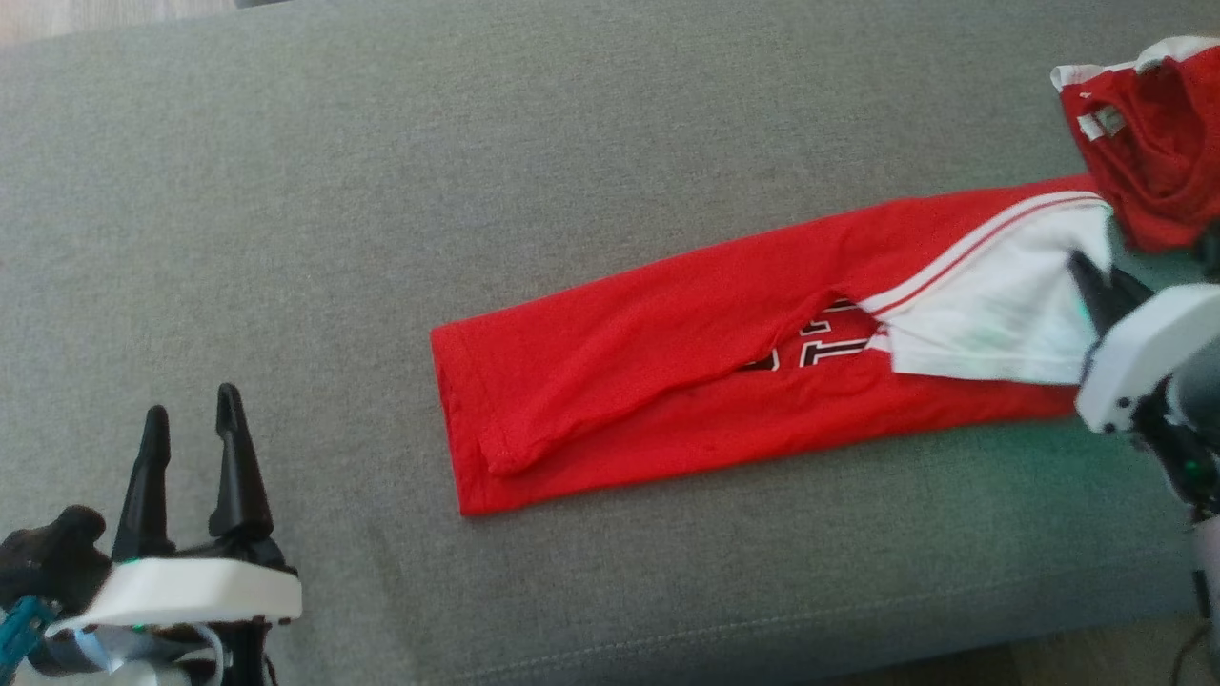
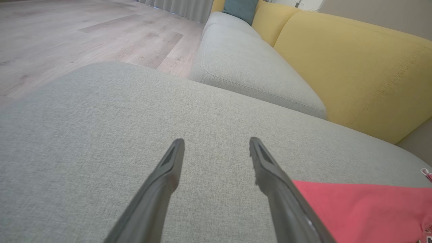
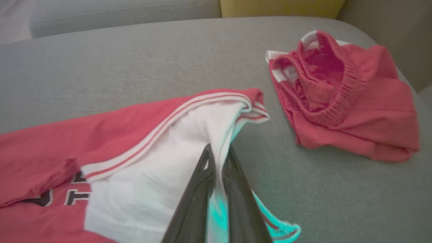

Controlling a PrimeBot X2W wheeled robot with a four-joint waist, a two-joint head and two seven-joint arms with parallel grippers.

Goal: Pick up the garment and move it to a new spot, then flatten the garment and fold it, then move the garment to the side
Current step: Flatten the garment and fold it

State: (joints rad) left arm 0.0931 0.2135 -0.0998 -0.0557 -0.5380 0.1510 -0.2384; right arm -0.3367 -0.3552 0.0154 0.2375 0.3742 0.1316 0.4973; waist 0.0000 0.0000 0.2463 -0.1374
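Observation:
The garment [image 1: 667, 381] is a red jersey with a white sleeve and black lettering, lying in a long narrow strip across the grey cushion [image 1: 381, 191]. My right gripper [image 1: 1087, 276] is at its right end, shut on the white sleeve cloth. The right wrist view shows its fingers [image 3: 218, 150] pinching that cloth of the garment [image 3: 50, 145], which rises a little at the grip. My left gripper [image 1: 191, 410] is low on the left, open and empty, apart from the garment's hem. Between its spread fingers [image 2: 217, 143] is bare cushion, with the garment's red edge [image 2: 364, 209] to the right.
A second red piece with white trim, crumpled [image 1: 1153, 143] [image 3: 344, 98], lies at the cushion's far right corner, close to the garment's end. A yellow sofa back [image 2: 354, 67] and another grey seat [image 2: 243, 64] adjoin the cushion. Wooden floor [image 2: 84, 30] lies beyond its edge.

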